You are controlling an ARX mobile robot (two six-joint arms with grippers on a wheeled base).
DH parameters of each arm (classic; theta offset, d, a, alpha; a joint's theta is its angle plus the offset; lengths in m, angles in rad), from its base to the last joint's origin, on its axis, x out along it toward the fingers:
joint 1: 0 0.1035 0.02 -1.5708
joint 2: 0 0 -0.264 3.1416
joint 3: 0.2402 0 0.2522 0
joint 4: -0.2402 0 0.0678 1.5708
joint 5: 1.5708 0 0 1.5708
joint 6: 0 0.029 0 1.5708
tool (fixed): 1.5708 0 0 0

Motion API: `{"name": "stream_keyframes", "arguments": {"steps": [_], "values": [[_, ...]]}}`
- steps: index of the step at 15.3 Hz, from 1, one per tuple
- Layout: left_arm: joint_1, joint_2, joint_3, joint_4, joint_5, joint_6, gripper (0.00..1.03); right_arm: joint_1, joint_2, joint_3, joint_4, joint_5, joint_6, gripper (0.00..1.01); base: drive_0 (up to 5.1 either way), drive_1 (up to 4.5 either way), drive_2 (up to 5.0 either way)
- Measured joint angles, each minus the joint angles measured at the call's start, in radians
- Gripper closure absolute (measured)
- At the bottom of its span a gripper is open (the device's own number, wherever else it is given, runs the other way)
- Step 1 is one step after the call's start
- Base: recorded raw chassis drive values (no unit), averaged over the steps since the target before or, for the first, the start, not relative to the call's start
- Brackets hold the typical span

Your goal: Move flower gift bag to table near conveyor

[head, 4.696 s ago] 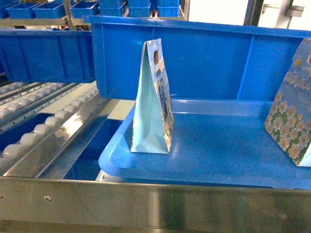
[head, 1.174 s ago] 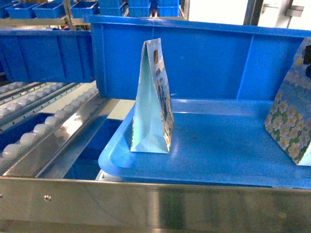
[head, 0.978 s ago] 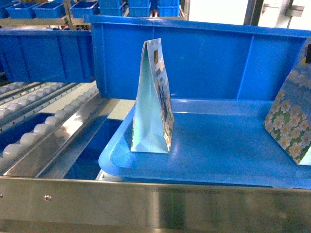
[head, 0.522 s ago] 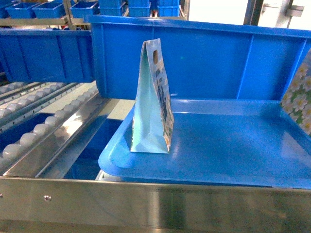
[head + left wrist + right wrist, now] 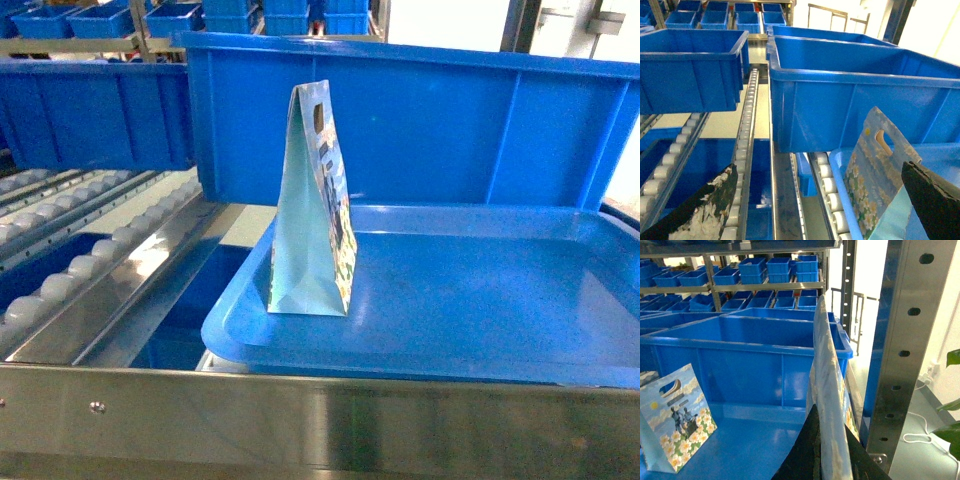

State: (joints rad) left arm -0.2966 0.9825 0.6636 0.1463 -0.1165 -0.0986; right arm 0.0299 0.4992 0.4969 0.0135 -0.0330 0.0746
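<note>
At lower centre of the right wrist view, the right gripper (image 5: 827, 460) pinched a flower gift bag (image 5: 827, 390) edge-on, jaws pressed on light, crushable paper; left jaws spread

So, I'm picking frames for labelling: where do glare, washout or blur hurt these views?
Head view: glare streaks on the steel rail; flower gift bag sharp. Left wrist view: background washed out upper right; end effector fingers blurred. Right wrist view: blown-out doorway, and the held bag is blurred edge-on.
</note>
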Motion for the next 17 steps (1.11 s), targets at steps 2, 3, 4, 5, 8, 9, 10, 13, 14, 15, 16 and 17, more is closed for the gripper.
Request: {"name": "stream_keyframes", "arguments": {"steps": [2,3,4,5,8,9,10,13,14,15,16,17], "values": [[0.0,0.0,0.0,0.0,0.0,0.0,0.05,-0.021,-0.056,-0.021,-0.034,-0.03,-0.027,0.99,0.0,0.0,0.0],[0.0,0.0,0.0,0.0,0.0,0.0,0.05,-0.026,-0.056,-0.024,-0.02,-0.015,-0.031,0.99,0.0,0.0,0.0],[0.0,0.0,0.0,0.0,0.0,0.0,0.05,-0.026,-0.056,-0.026,-0.021,-0.013,-0.032,0.99,0.0,0.0,0.0],[-0.002,0.0,0.0,0.005,-0.003,0.001,0.05,-0.026,-0.056,-0.026,-0.02,-0.011,-0.035,0.99,0.0,0.0,0.0],[-0.083,0.106,0.031,0.046,-0.036,0.005,0.05,-0.026,-0.056,-0.026,-0.021,-0.009,-0.041,0.99,0.0,0.0,0.0],[-0.105,0.161,0.053,0.05,-0.04,0.006,0.05,-0.026,-0.056,-0.026,-0.02,-0.009,-0.041,0.99,0.0,0.0,0.0],[-0.12,0.213,0.079,0.052,-0.041,0.007,0.05,-0.026,-0.056,-0.026,-0.021,-0.009,-0.041,0.99,0.0,0.0,0.0],[-0.165,0.355,0.134,0.106,-0.092,0.027,0.05,-0.026,-0.056,-0.026,-0.02,-0.009,-0.042,0.99,0.0,0.0,0.0],[-0.179,0.406,0.153,0.136,-0.106,0.034,0.05,-0.026,-0.056,-0.026,-0.02,-0.009,-0.042,0.99,0.0,0.0,0.0],[-0.199,0.461,0.182,0.153,-0.111,0.04,0.05,-0.026,-0.056,-0.026,-0.02,-0.009,-0.042,0.99,0.0,0.0,0.0],[-0.217,0.5,0.202,0.156,-0.124,0.044,0.05,-0.026,-0.056,-0.026,-0.02,-0.009,-0.042,0.99,0.0,0.0,0.0],[-0.23,0.523,0.214,0.146,-0.129,0.043,0.05,-0.026,-0.056,-0.026,-0.02,-0.008,-0.042,0.99,0.0,0.0,0.0]]}}
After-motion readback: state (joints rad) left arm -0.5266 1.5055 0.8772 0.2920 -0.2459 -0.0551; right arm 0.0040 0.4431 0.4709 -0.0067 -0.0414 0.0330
